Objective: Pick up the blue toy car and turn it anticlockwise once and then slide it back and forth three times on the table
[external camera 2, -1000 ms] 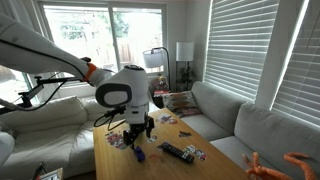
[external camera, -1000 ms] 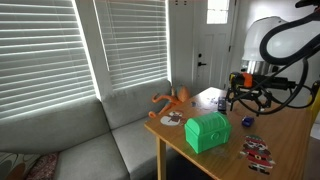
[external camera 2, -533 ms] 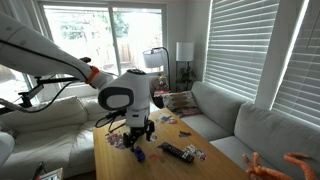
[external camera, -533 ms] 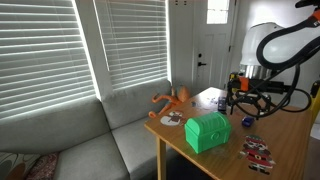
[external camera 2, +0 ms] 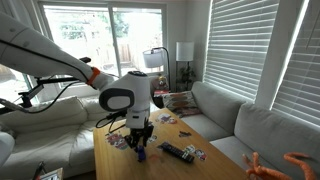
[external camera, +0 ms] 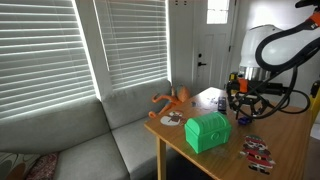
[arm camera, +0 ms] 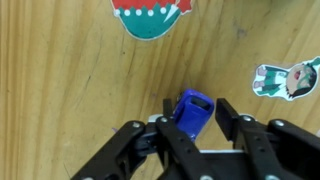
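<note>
From my wrist view, the blue toy car sits on the table, directly between the fingers of the gripper. It is one small, boxy car with its nose pointing away from the palm. The jaws stand close in on both its flanks. The left one looks to be against the car, but on the right I cannot tell whether the pad is touching or just shy of it.

I can read no brand or lettering on the car. Two printed stickers lie flat on the wood in this view. A red and green one is ahead of the car at the top edge. A small cartoon figure is off to the right, well apart from the fingers. Whatever is printed on them is too small for me to read.

In an exterior view I count one green chest-shaped box near the table's front corner. One orange toy with curling arms lies at the far edge by the sofa. A small cluster of stickers lies beside the chest, too blurred to count or read. The arm reaches down behind the chest, with the gripper low at the tabletop.
</note>
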You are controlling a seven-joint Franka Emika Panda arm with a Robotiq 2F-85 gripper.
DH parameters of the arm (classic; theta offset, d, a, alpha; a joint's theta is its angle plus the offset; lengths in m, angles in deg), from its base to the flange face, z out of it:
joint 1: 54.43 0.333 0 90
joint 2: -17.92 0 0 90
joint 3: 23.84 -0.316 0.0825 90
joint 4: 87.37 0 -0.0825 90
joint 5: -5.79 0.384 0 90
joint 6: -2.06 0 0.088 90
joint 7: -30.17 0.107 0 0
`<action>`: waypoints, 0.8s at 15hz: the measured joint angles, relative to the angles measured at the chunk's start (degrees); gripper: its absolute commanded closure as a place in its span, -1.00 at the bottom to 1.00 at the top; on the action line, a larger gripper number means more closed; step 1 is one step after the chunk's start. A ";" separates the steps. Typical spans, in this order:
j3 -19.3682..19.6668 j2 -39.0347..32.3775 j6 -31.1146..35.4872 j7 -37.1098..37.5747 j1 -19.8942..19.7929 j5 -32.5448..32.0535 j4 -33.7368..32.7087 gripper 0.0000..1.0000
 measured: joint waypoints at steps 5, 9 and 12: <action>-0.01 -0.11 -0.01 -0.39 0.43 0.00 -0.14 0.78; -0.14 -0.14 -0.10 -1.45 1.37 0.05 -0.19 0.78; -0.60 -0.12 -0.51 -4.24 3.05 1.70 -0.22 0.78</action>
